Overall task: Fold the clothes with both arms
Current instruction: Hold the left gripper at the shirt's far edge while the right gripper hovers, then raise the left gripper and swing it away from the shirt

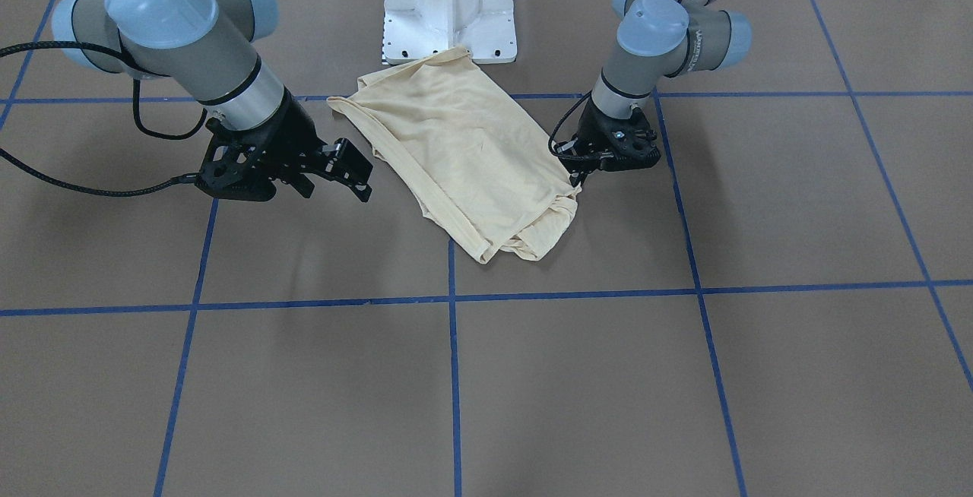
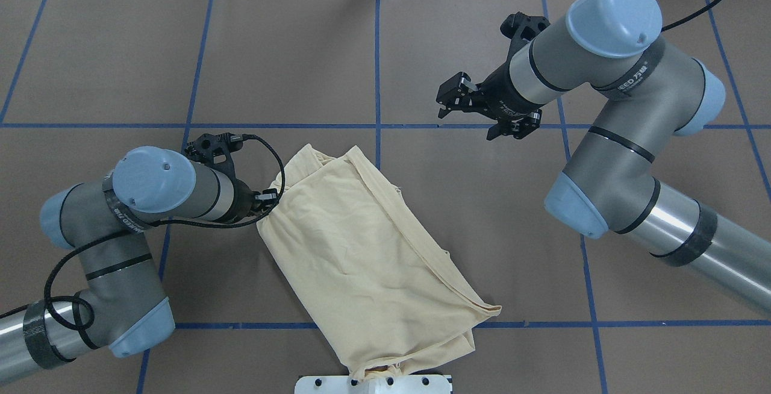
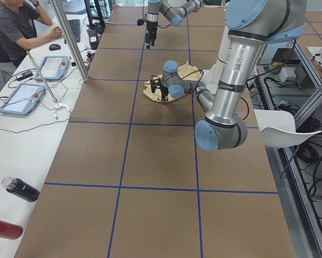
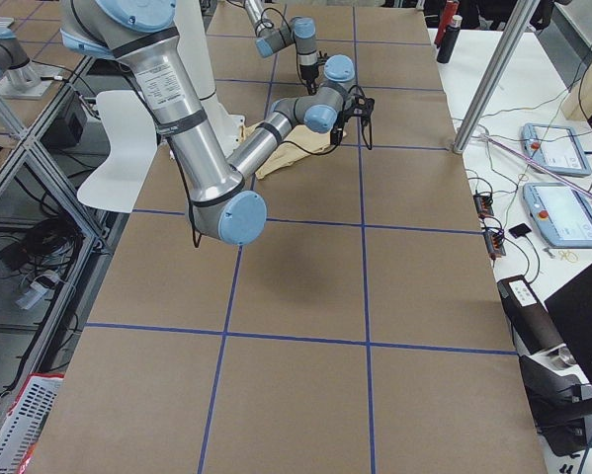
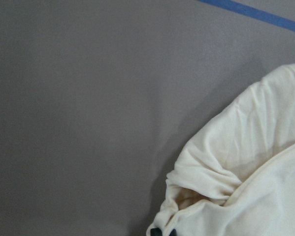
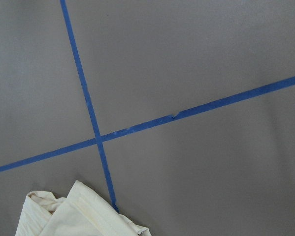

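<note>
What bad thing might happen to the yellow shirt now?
1. Only the left hand seems to pinch the shirt; the right hand hangs open, away from it. A one-sided pull might drag the folds crooked.
2. One end of the shirt lies on the white base; it might catch there.

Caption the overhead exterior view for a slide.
Left end effector pinches an edge of the folded cream T-shirt; right end effector hangs open, clear of it.
</note>
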### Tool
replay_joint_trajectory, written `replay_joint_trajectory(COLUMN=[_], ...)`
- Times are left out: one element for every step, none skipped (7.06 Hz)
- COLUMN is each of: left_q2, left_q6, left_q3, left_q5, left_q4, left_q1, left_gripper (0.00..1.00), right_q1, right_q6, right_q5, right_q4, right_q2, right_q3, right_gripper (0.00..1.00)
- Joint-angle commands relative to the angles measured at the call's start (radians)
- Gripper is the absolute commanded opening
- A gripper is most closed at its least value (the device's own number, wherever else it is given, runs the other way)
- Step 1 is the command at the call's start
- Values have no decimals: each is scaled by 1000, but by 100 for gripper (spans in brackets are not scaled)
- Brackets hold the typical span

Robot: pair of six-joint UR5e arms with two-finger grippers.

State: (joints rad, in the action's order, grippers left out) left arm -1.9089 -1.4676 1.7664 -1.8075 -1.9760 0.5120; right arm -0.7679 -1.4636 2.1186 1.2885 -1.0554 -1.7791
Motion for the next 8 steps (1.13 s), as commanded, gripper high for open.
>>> replay_joint_trajectory(left_q2=[-47, -106, -174, -197, -222, -270, -341, -393], left_q6=[4, 6, 7, 10, 12, 15, 13, 10], left_q3=[-28, -95, -167, -195, -206, -256, -343, -413], left_q5=[0, 0, -1, -1, -1, -1, -1, -1], left_q4=[5, 5, 5, -9, -9, -11, -15, -49], left_q1=[49, 66, 95, 126, 153, 164, 168, 175], left_gripper=[0, 0, 0, 0, 0, 0, 0, 0], right_q1=[-8, -10, -11, -14, -16, -16, -16, -16], right_q6=[0, 3, 3, 3, 3, 3, 3, 3], right_q5=[3, 3, 3, 3, 1, 3, 1, 0], right_q4=[0, -2, -2, -2, -2, -2, -2, -2], right_q2=[0, -2, -2, -3, -3, -8, -11, -15], right_q3=[3, 1, 1, 1, 3, 1, 3, 1], right_gripper=[100, 100, 100, 100, 100, 100, 100, 100])
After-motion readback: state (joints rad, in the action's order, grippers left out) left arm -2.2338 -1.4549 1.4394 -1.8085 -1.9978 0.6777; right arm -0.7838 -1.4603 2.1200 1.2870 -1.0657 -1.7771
